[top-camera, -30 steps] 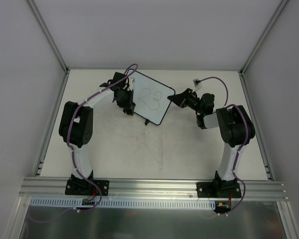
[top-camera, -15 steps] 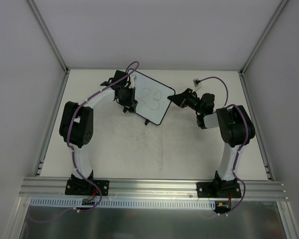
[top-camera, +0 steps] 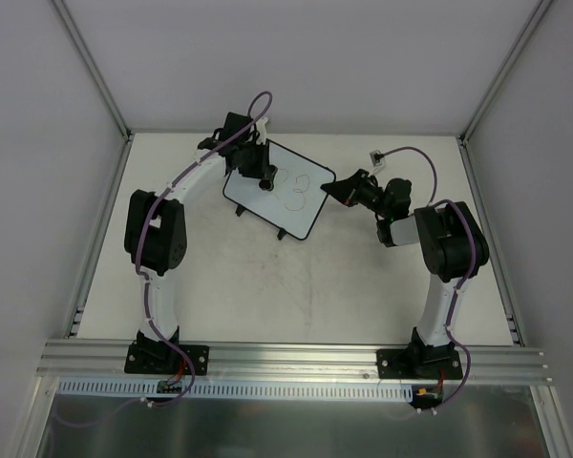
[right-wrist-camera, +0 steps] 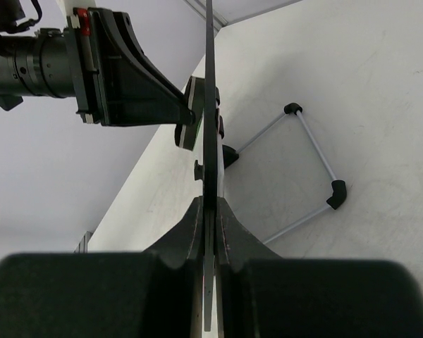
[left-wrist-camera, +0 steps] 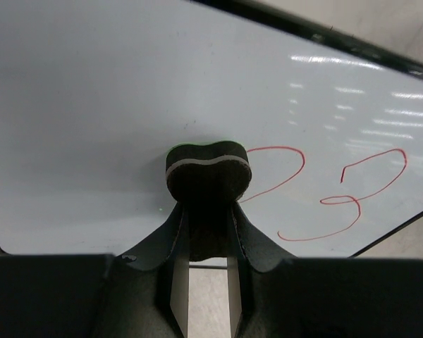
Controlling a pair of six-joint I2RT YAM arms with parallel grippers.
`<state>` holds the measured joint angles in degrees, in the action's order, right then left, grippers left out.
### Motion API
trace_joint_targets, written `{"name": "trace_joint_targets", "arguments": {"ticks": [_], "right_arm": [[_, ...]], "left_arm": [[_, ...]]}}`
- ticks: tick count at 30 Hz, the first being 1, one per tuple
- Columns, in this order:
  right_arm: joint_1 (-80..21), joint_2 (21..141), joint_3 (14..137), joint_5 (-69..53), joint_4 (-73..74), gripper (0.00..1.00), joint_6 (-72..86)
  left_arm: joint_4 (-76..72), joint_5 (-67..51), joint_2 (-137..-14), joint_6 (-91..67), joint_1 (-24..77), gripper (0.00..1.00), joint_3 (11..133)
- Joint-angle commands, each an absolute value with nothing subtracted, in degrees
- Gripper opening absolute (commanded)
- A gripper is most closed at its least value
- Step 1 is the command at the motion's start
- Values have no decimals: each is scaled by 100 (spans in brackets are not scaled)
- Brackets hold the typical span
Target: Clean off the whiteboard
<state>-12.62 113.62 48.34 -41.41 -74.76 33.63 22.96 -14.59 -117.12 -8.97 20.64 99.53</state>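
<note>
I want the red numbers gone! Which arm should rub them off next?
Left, probably. The left tool holds the eraser pad at the whiteboard, right beside the red 23. The right tool is clamped on the board's edge, apparently steadying it, so it seems busy.

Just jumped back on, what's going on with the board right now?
The right gripper is clamped on one edge of the whiteboard, holding it propped up off the table. The left gripper is pinching a small eraser and pressing it to the board face, just beside the red 23. The 2 is partly wiped away but the 3 is intact, so the wiping is not yet done.
</note>
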Motion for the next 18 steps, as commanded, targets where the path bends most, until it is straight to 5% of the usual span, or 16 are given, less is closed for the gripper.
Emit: {"name": "trace_joint_targets", "arguments": {"ticks": [1,18], "right_arm": [[-1371,11118,5045,-4693,-8631,0,3217],[-1389,11153,5089,-4746,-8631,0,3234]], "left_arm": [[2153,-1503,-11900,-888,2092,0,10554],[2364,-1687,-11953,-843,2101,0,10346]]}}
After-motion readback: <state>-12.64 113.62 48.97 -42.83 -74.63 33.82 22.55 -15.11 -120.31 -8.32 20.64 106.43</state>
